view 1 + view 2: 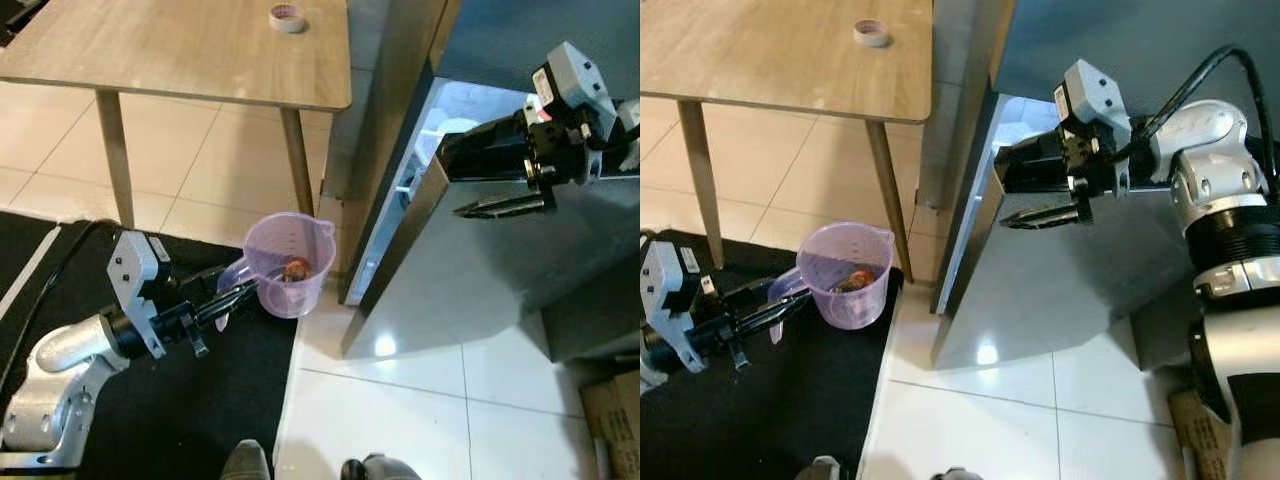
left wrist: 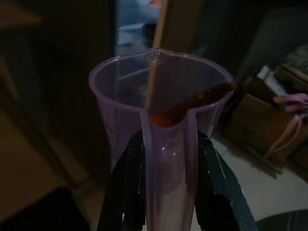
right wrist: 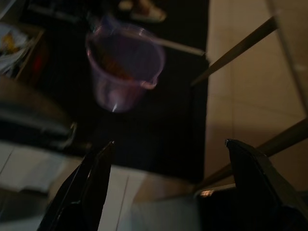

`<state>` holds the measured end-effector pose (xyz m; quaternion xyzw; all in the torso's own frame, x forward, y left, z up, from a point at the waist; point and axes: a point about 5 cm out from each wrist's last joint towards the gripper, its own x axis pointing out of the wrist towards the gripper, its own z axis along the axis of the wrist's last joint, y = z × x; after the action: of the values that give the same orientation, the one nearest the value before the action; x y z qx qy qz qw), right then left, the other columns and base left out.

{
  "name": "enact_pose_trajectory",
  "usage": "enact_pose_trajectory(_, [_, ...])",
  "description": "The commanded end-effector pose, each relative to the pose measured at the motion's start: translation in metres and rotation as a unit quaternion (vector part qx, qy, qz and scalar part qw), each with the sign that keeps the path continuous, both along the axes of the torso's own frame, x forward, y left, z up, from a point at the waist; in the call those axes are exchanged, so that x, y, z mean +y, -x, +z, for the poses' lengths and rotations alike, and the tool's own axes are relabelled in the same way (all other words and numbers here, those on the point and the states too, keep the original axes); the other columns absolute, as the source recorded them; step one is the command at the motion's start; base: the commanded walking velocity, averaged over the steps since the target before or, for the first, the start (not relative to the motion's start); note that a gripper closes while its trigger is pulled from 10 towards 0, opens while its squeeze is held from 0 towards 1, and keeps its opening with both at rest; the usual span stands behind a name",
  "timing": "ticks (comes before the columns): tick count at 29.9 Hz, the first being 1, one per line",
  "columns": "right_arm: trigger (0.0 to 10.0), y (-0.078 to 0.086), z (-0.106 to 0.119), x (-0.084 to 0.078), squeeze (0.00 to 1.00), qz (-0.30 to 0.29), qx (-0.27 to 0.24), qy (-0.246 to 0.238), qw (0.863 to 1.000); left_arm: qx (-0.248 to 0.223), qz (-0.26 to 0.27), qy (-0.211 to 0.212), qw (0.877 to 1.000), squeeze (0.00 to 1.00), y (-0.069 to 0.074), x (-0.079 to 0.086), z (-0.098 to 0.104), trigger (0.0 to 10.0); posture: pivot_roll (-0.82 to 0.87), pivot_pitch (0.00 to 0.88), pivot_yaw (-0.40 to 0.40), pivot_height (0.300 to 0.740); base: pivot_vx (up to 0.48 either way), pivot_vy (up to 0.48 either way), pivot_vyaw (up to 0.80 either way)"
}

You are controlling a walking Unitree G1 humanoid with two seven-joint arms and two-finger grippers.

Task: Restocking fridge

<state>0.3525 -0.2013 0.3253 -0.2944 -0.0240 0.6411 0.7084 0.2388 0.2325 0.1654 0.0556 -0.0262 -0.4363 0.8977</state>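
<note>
A clear purple jug with something red-orange at its bottom hangs low over the edge of the black mat. My left gripper is shut on its handle, one black finger on each side. The steel fridge door stands partly open, showing the lit fridge interior. My right gripper is open at the door's upper free edge, fingers spread wide; whether they touch the door I cannot tell. The jug also appears in the right wrist view.
A wooden table with a roll of tape stands behind the jug, its legs close by. Pale tiled floor lies before the fridge. A cardboard box sits at the lower right.
</note>
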Motion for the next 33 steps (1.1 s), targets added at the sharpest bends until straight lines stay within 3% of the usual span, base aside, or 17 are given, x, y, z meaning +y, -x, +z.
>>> enact_pose_trajectory(1, [10.0, 0.000, 0.004, -0.005, 0.00, -0.007, -0.008, -0.004, 1.000, 0.008, 0.013, 0.010, 1.000, 0.00, 0.001, 0.000, -0.011, 10.0, 0.10, 0.165, -0.139, 0.740, 0.000, 0.000, 0.00])
enact_pose_trajectory(8, [10.0, 0.002, 0.016, 0.001, 0.00, 0.013, -0.013, -0.044, 0.999, 0.018, 0.039, 0.025, 0.999, 0.00, 0.001, 0.004, -0.021, 10.0, 0.10, 0.163, -0.142, 0.740, 0.000, 0.000, 0.00])
enact_pose_trajectory(15, [10.0, -0.015, 0.016, 0.015, 0.00, -0.063, -0.031, -0.030, 0.997, 0.003, 0.053, 0.030, 0.998, 0.00, -0.004, 0.005, -0.021, 10.0, 0.10, 0.161, -0.144, 0.740, 0.000, 0.000, 0.00])
enact_pose_trajectory(20, [10.0, -0.026, 0.004, 0.021, 0.00, -0.128, -0.016, 0.004, 0.992, -0.034, 0.111, 0.033, 0.993, 0.00, -0.016, 0.015, -0.015, 10.0, 0.09, 0.159, -0.150, 0.740, 0.000, 0.000, 0.00])
enact_pose_trajectory(21, [8.6, -0.030, 0.004, 0.021, 0.00, -0.150, -0.009, -0.001, 0.989, -0.039, 0.125, 0.032, 0.991, 0.00, -0.018, 0.018, -0.016, 10.0, 0.09, 0.159, -0.152, 0.740, 0.000, 0.000, 0.00])
enact_pose_trajectory(25, [8.6, -0.032, 0.003, 0.021, 0.00, -0.165, -0.005, -0.004, 0.986, -0.041, 0.133, 0.032, 0.990, 0.00, -0.019, 0.020, -0.016, 10.0, 0.09, 0.159, -0.152, 0.740, 0.000, 0.000, 0.00])
enact_pose_trajectory(26, [0.0, -0.036, 0.005, 0.022, 0.00, -0.192, 0.005, -0.022, 0.981, -0.043, 0.152, 0.031, 0.987, 0.00, -0.019, 0.025, -0.018, 10.0, 0.10, 0.158, -0.153, 0.740, 0.000, 0.000, 0.00])
enact_pose_trajectory(31, [0.0, -0.041, 0.009, 0.024, 0.00, -0.232, 0.022, -0.061, 0.971, -0.041, 0.182, 0.028, 0.982, 0.00, -0.019, 0.033, -0.024, 10.0, 0.10, 0.158, -0.153, 0.740, 0.000, 0.000, 0.00])
enact_pose_trajectory(33, [0.0, -0.044, 0.016, 0.027, 0.00, -0.248, 0.037, -0.101, 0.963, -0.025, 0.200, 0.032, 0.979, 0.00, -0.017, 0.037, -0.035, 10.0, 0.10, 0.157, -0.157, 0.740, 0.000, 0.000, 0.00])
